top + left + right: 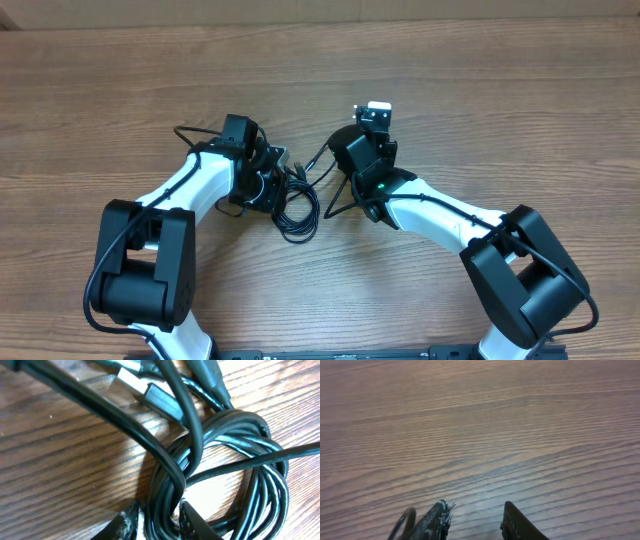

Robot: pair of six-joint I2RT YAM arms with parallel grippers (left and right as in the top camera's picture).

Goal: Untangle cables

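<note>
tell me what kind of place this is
Likely a robot lab workbench: a wood-grain table, a left arm and a right arm mounted at its near edge, and tangled black cables between them. No room shows.
</note>
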